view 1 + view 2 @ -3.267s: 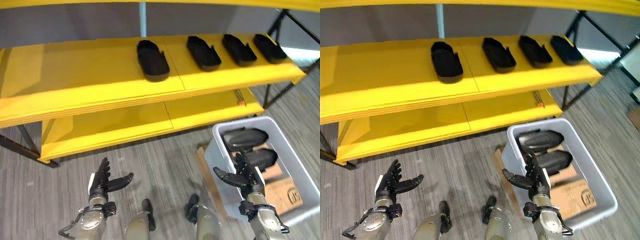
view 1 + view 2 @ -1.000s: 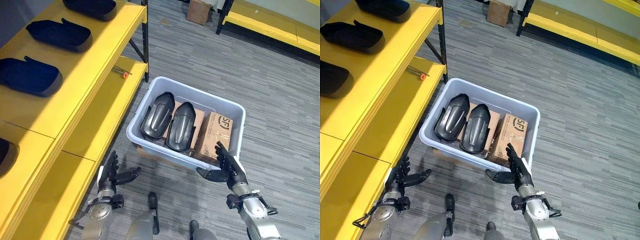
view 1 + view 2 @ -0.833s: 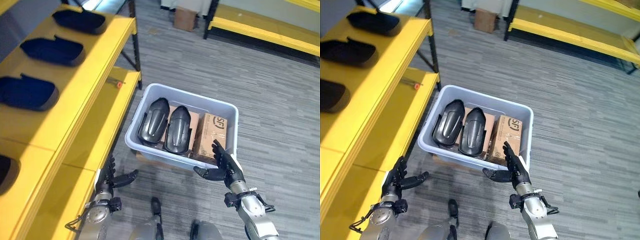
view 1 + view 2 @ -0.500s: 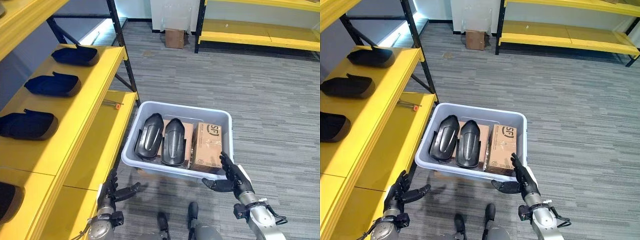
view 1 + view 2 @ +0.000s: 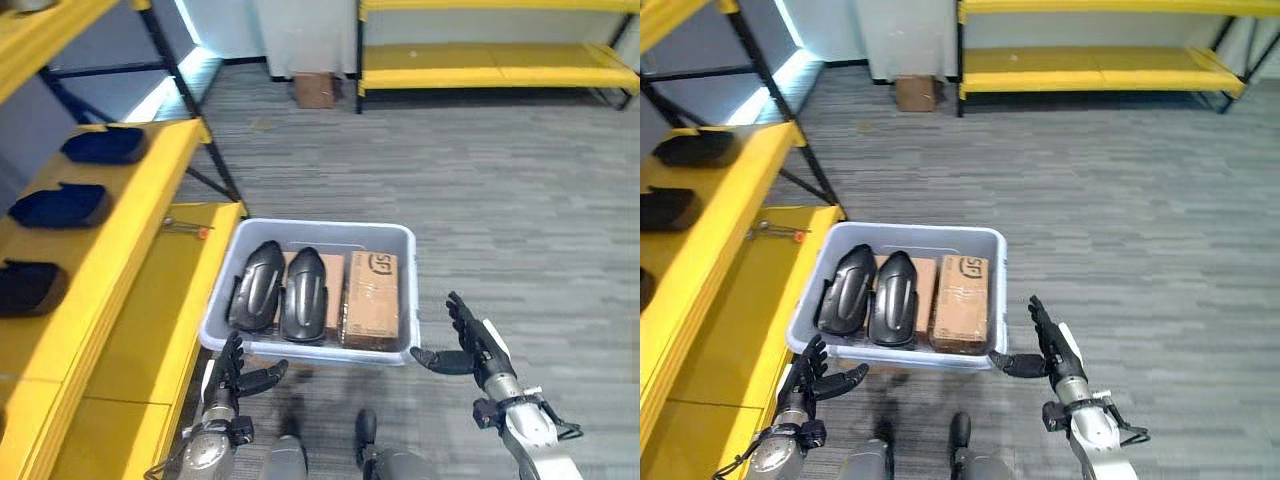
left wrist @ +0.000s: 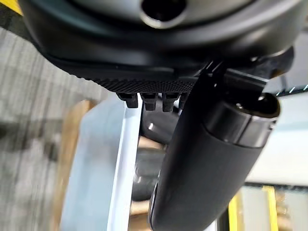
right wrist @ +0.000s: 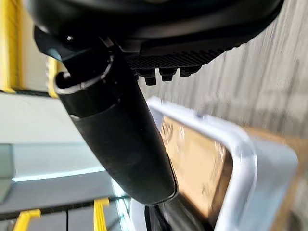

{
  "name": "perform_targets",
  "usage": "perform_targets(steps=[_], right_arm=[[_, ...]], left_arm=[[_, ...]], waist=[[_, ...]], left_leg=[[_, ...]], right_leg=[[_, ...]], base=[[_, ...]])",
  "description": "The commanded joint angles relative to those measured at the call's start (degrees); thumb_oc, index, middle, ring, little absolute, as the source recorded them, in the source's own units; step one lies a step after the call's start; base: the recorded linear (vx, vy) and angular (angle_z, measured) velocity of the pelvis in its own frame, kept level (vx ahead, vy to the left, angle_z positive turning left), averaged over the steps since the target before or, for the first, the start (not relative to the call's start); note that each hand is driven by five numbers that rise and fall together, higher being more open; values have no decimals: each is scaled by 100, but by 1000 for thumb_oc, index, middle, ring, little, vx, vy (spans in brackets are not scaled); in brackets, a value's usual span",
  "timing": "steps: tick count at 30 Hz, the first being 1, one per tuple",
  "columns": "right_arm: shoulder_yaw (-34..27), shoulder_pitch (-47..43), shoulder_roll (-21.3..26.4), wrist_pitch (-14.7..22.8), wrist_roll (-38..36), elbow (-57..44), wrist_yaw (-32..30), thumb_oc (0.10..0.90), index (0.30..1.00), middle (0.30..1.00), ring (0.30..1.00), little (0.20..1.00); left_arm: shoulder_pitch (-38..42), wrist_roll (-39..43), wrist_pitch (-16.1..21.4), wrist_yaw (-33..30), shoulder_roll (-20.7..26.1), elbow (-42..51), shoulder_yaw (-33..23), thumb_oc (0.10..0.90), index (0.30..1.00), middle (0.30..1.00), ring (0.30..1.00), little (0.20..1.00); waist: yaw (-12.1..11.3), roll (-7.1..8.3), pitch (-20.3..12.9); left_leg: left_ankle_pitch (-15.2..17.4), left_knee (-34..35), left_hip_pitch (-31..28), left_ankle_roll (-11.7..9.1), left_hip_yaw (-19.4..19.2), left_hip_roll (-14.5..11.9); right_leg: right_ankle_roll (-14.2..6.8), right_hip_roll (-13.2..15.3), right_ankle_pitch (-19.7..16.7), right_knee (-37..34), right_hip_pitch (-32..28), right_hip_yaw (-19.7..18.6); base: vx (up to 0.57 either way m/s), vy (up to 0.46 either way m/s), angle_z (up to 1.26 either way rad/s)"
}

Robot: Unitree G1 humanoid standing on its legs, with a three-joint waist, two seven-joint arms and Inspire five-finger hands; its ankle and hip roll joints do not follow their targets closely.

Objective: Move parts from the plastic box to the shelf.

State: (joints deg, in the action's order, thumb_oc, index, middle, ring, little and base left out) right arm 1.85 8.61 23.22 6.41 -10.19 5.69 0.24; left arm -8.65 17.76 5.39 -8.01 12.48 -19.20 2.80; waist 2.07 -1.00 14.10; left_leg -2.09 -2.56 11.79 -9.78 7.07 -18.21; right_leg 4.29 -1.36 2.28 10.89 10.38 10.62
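The yellow shelf [image 5: 120, 290] stood at left. The plastic box [image 5: 395, 236] sat on the floor beside it, containing two dark parts [image 5: 282, 292] and a cardboard carton [image 5: 371, 298]. The left hand [image 5: 228, 372] and right hand [image 5: 472, 343] were released, fingers spread, near the box's front corners.

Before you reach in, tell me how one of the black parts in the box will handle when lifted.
The black parts look like rigid moulded shells, so one should keep its shape. Their glossy curved backs may slip under straight fingers. They lie packed side by side against the cardboard carton in the plastic box, so one may drag its neighbour.
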Motion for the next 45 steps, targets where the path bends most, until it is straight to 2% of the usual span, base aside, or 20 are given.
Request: perform_targets(steps=[1,2,4,7,8,9,15,21,23,24,25,26,33,38,41,45], right_arm=[[-235,-119,199,616,-56,-635,-122,900,1000,1000,1000,1000],[-246,-87,186,610,-44,-656,-112,900,1000,1000,1000,1000],[-189,-139,131,612,5,-642,-145,900,1000,1000,1000,1000],[-210,-101,89,595,52,-679,-138,900,1000,1000,1000,1000],[-252,0,-32,583,30,-684,-149,900,1000,1000,1000,1000],[-253,2,-34,582,31,-686,-149,900,1000,1000,1000,1000],[-228,26,-97,511,255,-820,-146,900,1000,1000,1000,1000],[-340,-10,54,543,693,-1026,-256,900,1000,1000,1000,1000],[-454,-21,246,576,1107,-1236,-370,900,1000,1000,1000,1000],[-494,-52,342,574,1266,-1277,-407,900,1000,1000,1000,1000],[-601,-214,674,601,1625,-1390,-535,900,1000,1000,1000,1000],[-600,-216,675,601,1625,-1389,-535,900,1000,1000,1000,1000],[-447,-1158,1570,524,2220,-1503,-721,900,1000,1000,1000,1000],[35,-2093,2000,425,2270,-1443,-738,900,1000,1000,1000,1000],[332,-2639,2221,356,2361,-1399,-704,900,1000,1000,1000,1000],[919,-3494,2310,206,2478,-1160,-685,900,1000,1000,1000,1000]], left_arm=[[82,-52,496,-46,497,856,-139,900,1000,1000,1000,1000],[91,-53,504,-16,509,852,-136,900,1000,1000,1000,1000],[84,-66,527,-28,522,845,-80,900,1000,1000,1000,1000],[39,-92,528,18,556,891,-70,900,1000,1000,1000,1000],[-1,-131,533,27,616,856,-57,900,1000,1000,1000,1000],[-1,-131,534,27,618,854,-56,900,1000,1000,1000,1000],[2,-132,556,-73,761,927,-117,900,1000,1000,1000,1000],[-11,-177,571,-136,819,973,-178,900,1000,1000,1000,1000],[-51,-194,570,-169,827,1044,-219,900,1000,1000,1000,1000],[-60,-202,573,-185,830,1059,-244,900,1000,1000,1000,1000],[-83,-189,584,-188,873,1111,-287,900,1000,1000,1000,1000],[-82,-189,584,-188,873,1111,-287,900,1000,1000,1000,1000],[18,-247,543,-189,1099,1191,-218,900,1000,1000,1000,1000],[207,-247,500,-278,1233,1320,-92,900,1000,1000,1000,1000],[342,-219,483,-309,1246,1394,-29,900,1000,1000,1000,1000],[479,-200,459,-417,1233,1459,56,900,1000,1000,1000,1000]], waist=[[51,-1,-204],[54,-39,-199],[45,-123,-199],[33,-141,-184],[50,-104,-146],[50,-99,-144],[56,55,-97],[33,218,-102],[9,316,-85],[-2,349,-77],[-48,465,-18],[-47,465,-24],[-249,690,253],[-415,792,622],[-482,794,848],[-592,819,1070]], left_leg=[[-921,338,-232,197,-653,-3],[-858,462,-379,182,-791,-55],[-837,618,-452,115,-832,-76],[-723,542,-478,144,-959,29],[-633,502,-495,143,-1111,151],[-630,498,-498,147,-1112,159],[-297,308,-329,345,-1285,594],[-150,158,-106,441,-1360,768],[-113,123,-4,480,-1375,827],[-107,108,29,486,-1372,843],[-75,29,141,513,-1336,861],[-77,29,149,514,-1335,861],[-106,-132,522,507,-1173,835],[-124,-344,817,480,-1086,788],[-140,-462,995,438,-1029,740],[-183,-546,1198,403,-983,676]], right_leg=[[-841,433,419,-462,-668,-458],[-849,439,454,-364,-617,-477],[-892,442,419,-308,-494,-571],[-985,576,352,-341,-500,-609],[-1097,780,285,-413,-588,-584],[-1102,787,284,-419,-595,-585],[-1418,1334,-45,-788,-634,-625],[-1558,1577,-255,-937,-539,-610],[-1618,1662,-348,-1003,-508,-539],[-1632,1677,-379,-1015,-493,-522],[-1660,1706,-434,-1025,-449,-460],[-1660,1706,-436,-1026,-442,-460],[-1636,1667,-444,-954,-283,-282],[-1569,1591,-395,-725,-86,-189],[-1521,1546,-354,-600,39,-141],[-1485,1469,-375,-547,216,-99]], base=[[62,209,-6],[45,203,-8],[19,225,-10],[71,247,-10],[87,236,-2],[112,333,-3],[29,208,6],[16,119,-5],[13,83,2],[1,59,9],[-1,42,10],[-17,25,10],[-30,-17,13],[-50,-39,6],[-43,-34,12],[-39,-43,7]])
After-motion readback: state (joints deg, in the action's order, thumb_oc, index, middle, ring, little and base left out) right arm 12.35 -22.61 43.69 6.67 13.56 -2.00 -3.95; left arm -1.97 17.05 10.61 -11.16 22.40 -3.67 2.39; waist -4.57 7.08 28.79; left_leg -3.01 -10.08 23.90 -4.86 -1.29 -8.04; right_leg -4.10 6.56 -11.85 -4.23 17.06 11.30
